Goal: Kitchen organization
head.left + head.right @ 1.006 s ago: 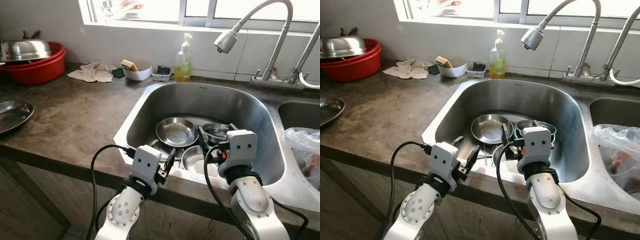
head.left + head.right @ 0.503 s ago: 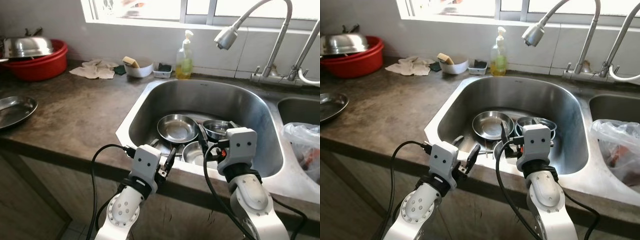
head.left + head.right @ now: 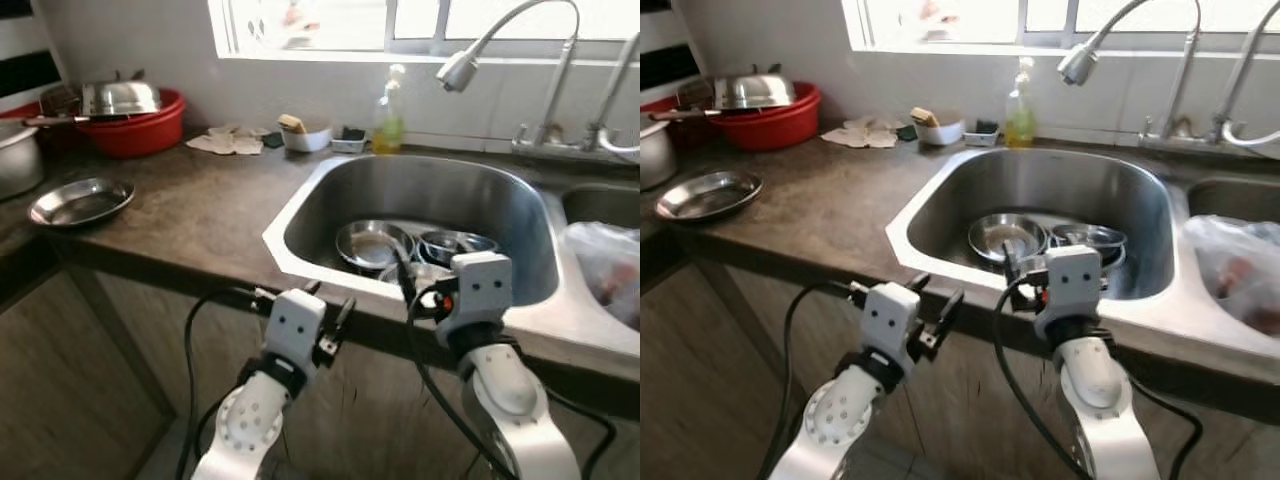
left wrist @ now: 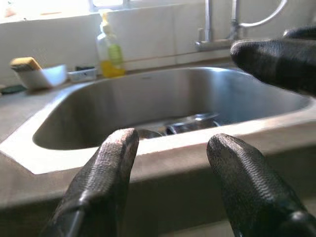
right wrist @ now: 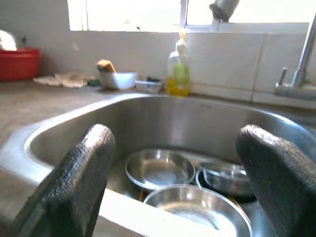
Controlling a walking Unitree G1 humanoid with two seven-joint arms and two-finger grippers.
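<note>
The steel sink (image 3: 300,245) holds a shallow steel dish (image 3: 372,243), a small steel bowl (image 3: 455,245) beside it, and another bowl (image 5: 192,207) nearer the front wall. Both my grippers hang just in front of the counter's front edge, outside the basin. My left gripper (image 3: 330,305) is open and holds nothing; in the left wrist view (image 4: 173,143) it faces the sink's front rim. My right gripper (image 3: 1025,275) is open too, and in the right wrist view (image 5: 178,136) it looks over the rim at the dishes.
On the left of the counter lie a steel plate (image 3: 80,200) and a pot (image 3: 15,160). Behind stand a red basin (image 3: 140,125) with a steel pan, a cloth (image 3: 225,142), a white bowl (image 3: 305,135) and a soap bottle (image 3: 388,120). A faucet (image 3: 462,68) overhangs the sink; a plastic bag (image 3: 605,270) fills the right basin.
The camera has drawn back from the sink, so more of the left counter and the cabinet front show. Both grippers stay open and now sit before the counter edge.
</note>
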